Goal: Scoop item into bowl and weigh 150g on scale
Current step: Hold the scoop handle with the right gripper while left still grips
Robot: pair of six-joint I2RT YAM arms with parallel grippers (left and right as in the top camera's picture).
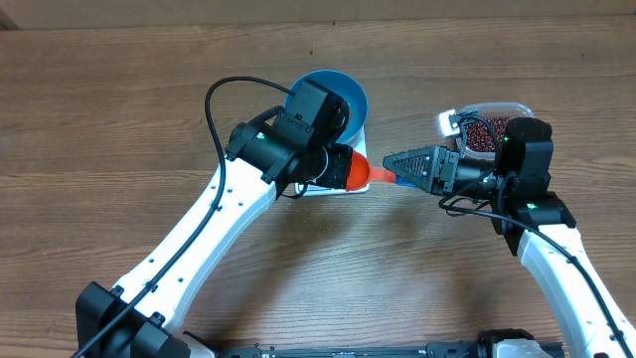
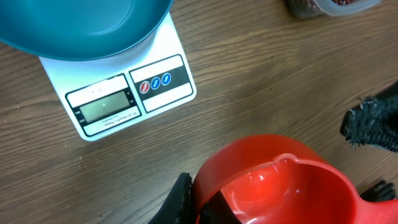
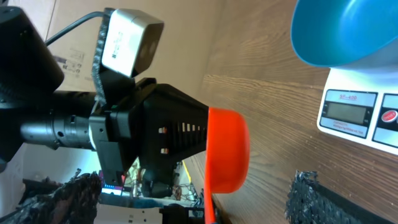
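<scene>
My left gripper is shut on the rim of an empty red scoop, one black finger pressed on its outer wall. The scoop's handle points right, between the spread fingers of my open right gripper, which are not touching it. In the right wrist view the scoop's cup hangs out beyond my two fingers. The blue bowl stands on the white scale, just behind the scoop. Dark red beans lie in a clear tub at the right.
The clear tub stands behind my right arm, near the table's right side. A black cable loops over the left arm. Bare wooden table stretches left and front.
</scene>
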